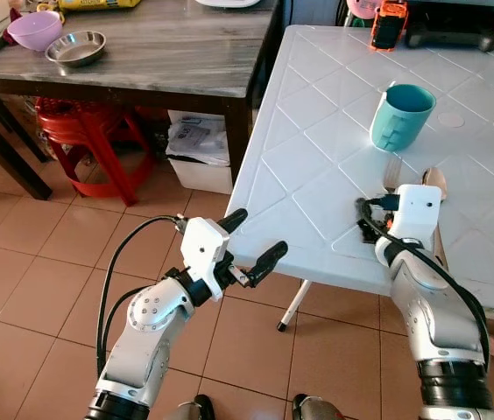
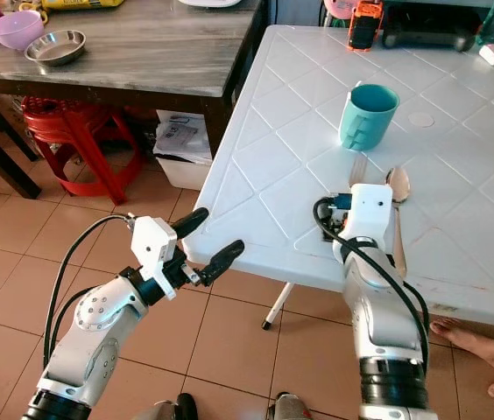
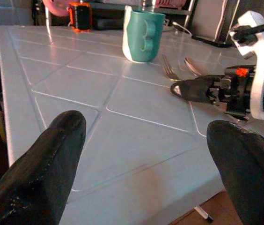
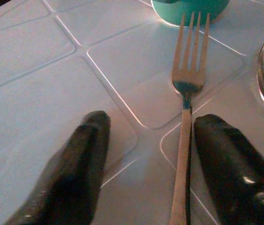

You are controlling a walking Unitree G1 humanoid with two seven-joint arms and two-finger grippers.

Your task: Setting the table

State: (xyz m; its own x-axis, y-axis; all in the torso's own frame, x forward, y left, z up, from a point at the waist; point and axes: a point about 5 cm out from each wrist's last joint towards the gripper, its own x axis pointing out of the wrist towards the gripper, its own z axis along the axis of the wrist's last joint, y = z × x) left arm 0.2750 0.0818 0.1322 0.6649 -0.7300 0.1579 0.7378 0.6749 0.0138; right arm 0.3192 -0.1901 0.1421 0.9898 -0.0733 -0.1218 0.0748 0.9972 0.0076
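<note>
On the white plastic table point(image 1: 317, 149) stands a teal mug point(image 1: 402, 115). A fork point(image 1: 391, 173) and a spoon point(image 1: 435, 181) lie side by side just in front of it. My right gripper point(image 4: 150, 124) rests low over the table, open. The fork's handle point(image 4: 182, 154) lies flat between its fingers, close to one finger point(image 4: 230, 164), and I cannot tell whether they touch. My left gripper point(image 1: 251, 241) hovers open and holds nothing, just off the table's near left corner and pointing toward the mug point(image 3: 143, 35).
A dark wooden table point(image 1: 177, 52) at the back left carries a purple bowl point(image 1: 34, 29) and a steel bowl point(image 1: 76, 47). A red stool point(image 1: 89, 131) and a white box point(image 1: 199, 153) sit beneath it. A person's bare feet point(image 2: 483, 350) are under the white table's right side.
</note>
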